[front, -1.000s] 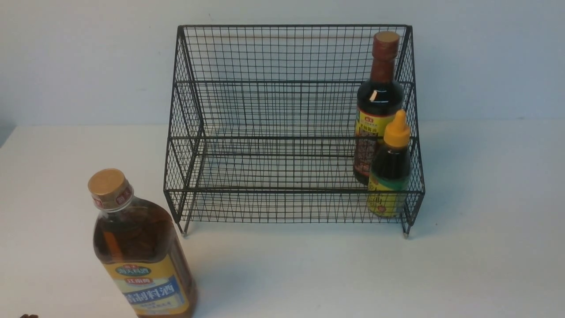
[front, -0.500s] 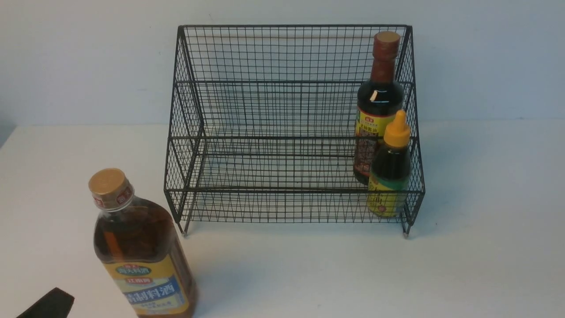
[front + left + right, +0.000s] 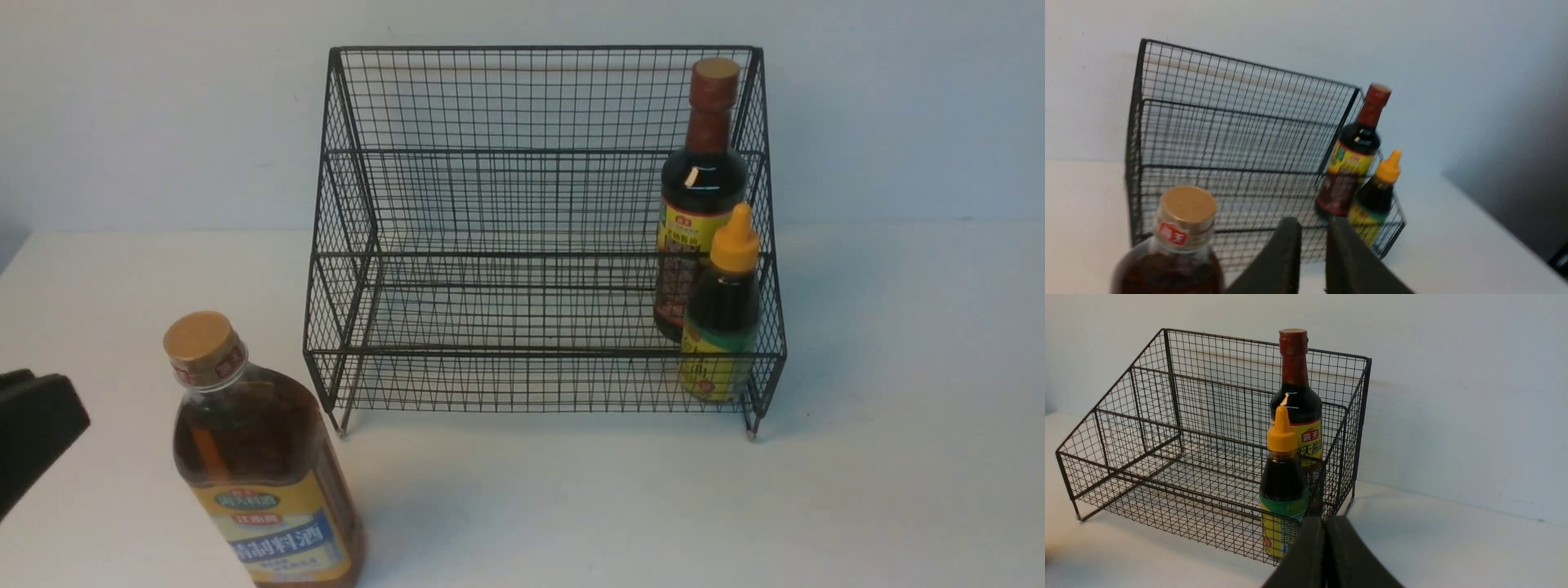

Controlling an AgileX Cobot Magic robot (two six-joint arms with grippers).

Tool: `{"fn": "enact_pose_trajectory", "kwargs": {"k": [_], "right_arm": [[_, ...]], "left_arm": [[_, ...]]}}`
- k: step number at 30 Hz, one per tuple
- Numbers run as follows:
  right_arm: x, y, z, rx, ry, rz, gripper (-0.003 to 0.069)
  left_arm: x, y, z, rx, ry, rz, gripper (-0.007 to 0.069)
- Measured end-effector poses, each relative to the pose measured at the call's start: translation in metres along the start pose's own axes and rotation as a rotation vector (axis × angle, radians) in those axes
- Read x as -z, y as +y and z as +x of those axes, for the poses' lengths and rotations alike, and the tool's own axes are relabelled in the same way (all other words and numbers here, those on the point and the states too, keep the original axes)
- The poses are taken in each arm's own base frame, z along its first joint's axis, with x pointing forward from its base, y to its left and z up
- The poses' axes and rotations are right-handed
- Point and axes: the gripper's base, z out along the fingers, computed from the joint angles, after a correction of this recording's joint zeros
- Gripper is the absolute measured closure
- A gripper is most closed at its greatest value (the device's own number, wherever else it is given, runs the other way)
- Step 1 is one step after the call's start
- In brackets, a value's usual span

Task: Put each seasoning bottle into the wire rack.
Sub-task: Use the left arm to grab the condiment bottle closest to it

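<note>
At the far left, the left hand (image 3: 1312, 249) hangs empty, fingers narrowly parted. Just right of it the large amber bottle (image 3: 260, 457) stands upright on the counter (image 3: 571, 506), outside the wire rack (image 3: 522, 351), which sits further right and back. The slim dark bottle (image 3: 702, 196) and the small yellow-capped bottle (image 3: 722, 318) stand at its right end. The right hand (image 3: 1327, 555), pressed closed and empty, is farther off, so the left arm is nearer.

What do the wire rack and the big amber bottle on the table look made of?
The wire rack: thin metal wire in a grid, black, probably coated, with a dull sheen. The big amber bottle: clear glass or plastic, I cannot tell which; its wall is see-through and glossy. Its tan cap looks like plastic.
</note>
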Motion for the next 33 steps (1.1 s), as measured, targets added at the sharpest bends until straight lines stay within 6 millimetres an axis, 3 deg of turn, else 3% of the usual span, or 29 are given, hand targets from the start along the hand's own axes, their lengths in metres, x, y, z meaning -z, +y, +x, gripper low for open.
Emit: {"fn": "enact_pose_trajectory", "kwargs": {"k": [4, 11, 22, 33], "right_arm": [[0.000, 0.000, 0.000, 0.001, 0.000, 0.000, 0.0674], [0.000, 0.000, 0.000, 0.001, 0.000, 0.000, 0.0674], [0.000, 0.000, 0.000, 0.001, 0.000, 0.000, 0.0674], [0.000, 0.000, 0.000, 0.001, 0.000, 0.000, 0.0674]], "left_arm": [[-0.029, 0.015, -0.024, -0.041, 0.277, -0.109, 0.0260], [-0.068, 0.031, -0.041, 0.037, 0.444, -0.147, 0.0090], [-0.121, 0.054, -0.030, 0.159, 0.586, -0.139, 0.0069], [-0.133, 0.057, -0.029, 0.168, 0.585, -0.111, 0.0082]]}}
